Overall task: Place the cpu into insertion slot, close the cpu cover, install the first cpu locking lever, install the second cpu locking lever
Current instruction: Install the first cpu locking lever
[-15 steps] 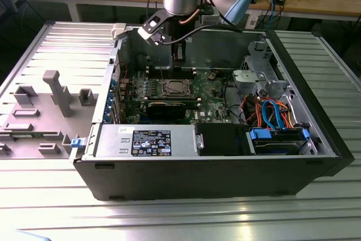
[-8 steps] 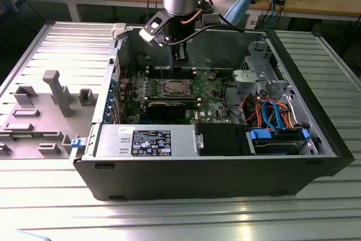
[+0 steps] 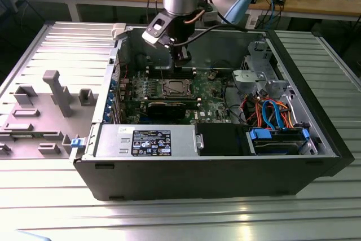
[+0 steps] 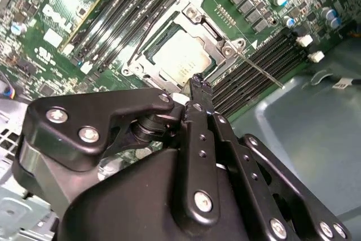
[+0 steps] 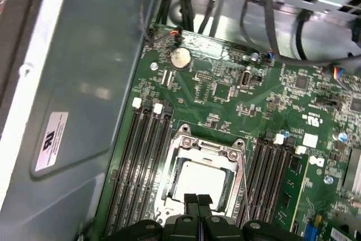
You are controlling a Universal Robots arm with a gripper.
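The cpu [image 5: 202, 178] lies flat in the insertion slot [image 3: 172, 88] on the green board, its silvery top [image 4: 179, 59] showing. The cpu cover [image 5: 206, 149] lies down around the chip, its frame [image 4: 210, 31] bordering the top. One thin lever rod [image 4: 259, 69] sticks out sideways over the memory slots. My gripper [image 3: 181, 60] hangs just above the socket inside the case. Its fingertips [image 5: 198, 200] are pressed together with nothing between them, close over the chip's near edge [image 4: 197, 83].
The open computer case [image 3: 316, 156] has steel walls around the board. Black memory slots [image 5: 144, 162] flank the socket on both sides. A drive cage with orange and blue cables [image 3: 271, 111] sits at the exterior view's right; a grey power supply [image 3: 152, 139] lies in front.
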